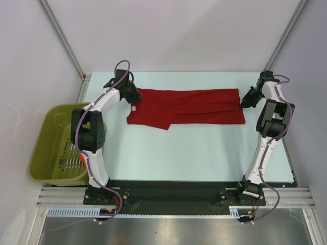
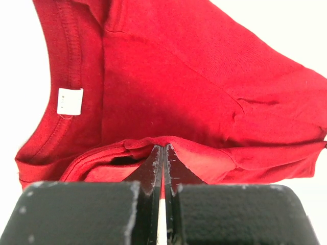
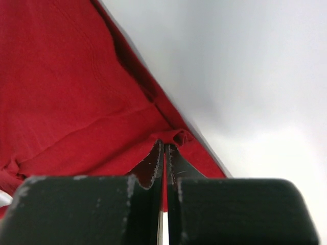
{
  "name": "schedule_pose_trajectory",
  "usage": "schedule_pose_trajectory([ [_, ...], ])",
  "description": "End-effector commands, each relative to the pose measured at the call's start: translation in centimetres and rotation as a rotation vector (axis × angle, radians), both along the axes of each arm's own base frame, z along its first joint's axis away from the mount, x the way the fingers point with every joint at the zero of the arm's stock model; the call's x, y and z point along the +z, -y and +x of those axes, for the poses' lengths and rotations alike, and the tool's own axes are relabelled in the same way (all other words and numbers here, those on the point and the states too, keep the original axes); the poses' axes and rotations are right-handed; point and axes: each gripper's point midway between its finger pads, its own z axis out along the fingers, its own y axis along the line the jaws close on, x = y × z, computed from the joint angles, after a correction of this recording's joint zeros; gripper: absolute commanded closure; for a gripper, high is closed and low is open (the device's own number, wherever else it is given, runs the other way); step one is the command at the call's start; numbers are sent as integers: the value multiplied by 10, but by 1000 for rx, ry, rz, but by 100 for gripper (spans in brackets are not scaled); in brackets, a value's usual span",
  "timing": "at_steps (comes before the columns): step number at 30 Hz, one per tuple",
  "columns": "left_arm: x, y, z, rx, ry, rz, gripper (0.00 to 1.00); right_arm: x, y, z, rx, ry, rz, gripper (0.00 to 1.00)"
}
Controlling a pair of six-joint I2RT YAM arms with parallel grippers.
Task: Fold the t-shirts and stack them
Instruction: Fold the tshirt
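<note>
Grip of left hand (image 2: 163, 149) and right hand (image 3: 164, 145) on opposite ends of red t-shirt (image 1: 190, 105).

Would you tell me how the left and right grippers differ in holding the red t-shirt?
The left gripper pinches the t-shirt at its neck end, the right gripper at the opposite end. The left grips near the white label; the right, a plain edge. Both are shut on fabric.

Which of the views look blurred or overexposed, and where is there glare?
Top external: even light, sharp, with a faint sheen on the metal strip at the bottom. Left wrist: the t-shirt is sharp, the table washed out to white. Right wrist: the background is a soft grey blur.
</note>
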Motion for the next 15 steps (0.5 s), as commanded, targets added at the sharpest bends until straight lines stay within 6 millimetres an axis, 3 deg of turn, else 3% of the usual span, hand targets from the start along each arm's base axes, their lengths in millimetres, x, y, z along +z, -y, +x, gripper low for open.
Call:
schedule_pose_trajectory([
  [1, 15, -9, 16, 45, 36, -12, 100, 5, 3, 8, 17, 20, -6, 100],
  [10, 15, -13, 25, 71, 36, -11, 100, 4, 3, 13, 24, 26, 4, 100],
  [15, 9, -10, 31, 59, 26, -22, 100, 12, 6, 25, 23, 68, -6, 100],
])
